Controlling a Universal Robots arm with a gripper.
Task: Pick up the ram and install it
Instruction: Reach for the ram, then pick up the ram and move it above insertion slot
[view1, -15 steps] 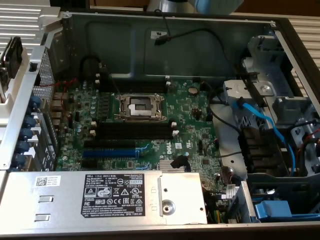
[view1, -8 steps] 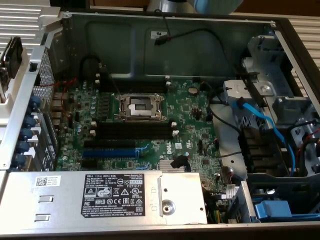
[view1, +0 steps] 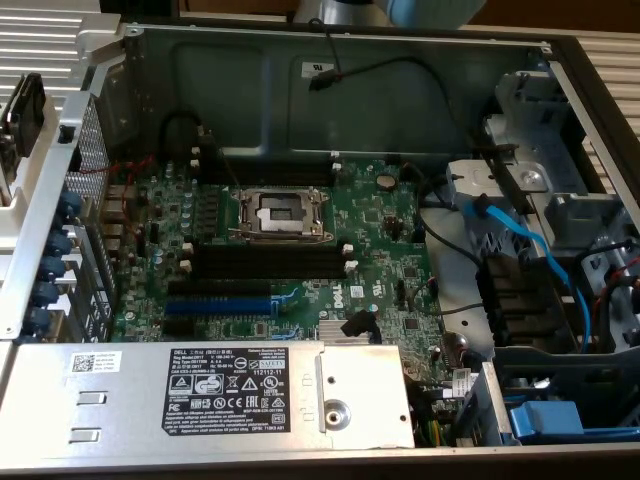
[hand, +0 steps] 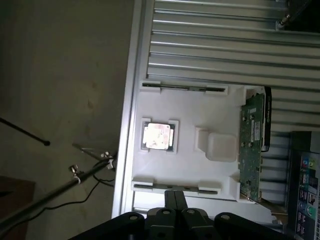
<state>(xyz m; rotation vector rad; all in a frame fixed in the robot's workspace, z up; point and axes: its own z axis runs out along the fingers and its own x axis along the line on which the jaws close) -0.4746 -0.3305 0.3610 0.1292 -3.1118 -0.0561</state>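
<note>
Hand empty over the parts tray; ram not yet in the board.

In the wrist view the hand (hand: 175, 194) has its fingers pressed together on nothing. Beyond it the ram (hand: 251, 150) lies along one edge of a white tray (hand: 200, 170), apart from the hand. The exterior view gives the open case: power supply (view1: 240, 395) nearest, then the black memory slots (view1: 265, 262) mid-frame.

A green board (view1: 385, 245) fills the open case (view1: 250, 90). Black memory slots (view1: 265, 262) sit at six o'clock from its socket (view1: 280, 213).
</note>
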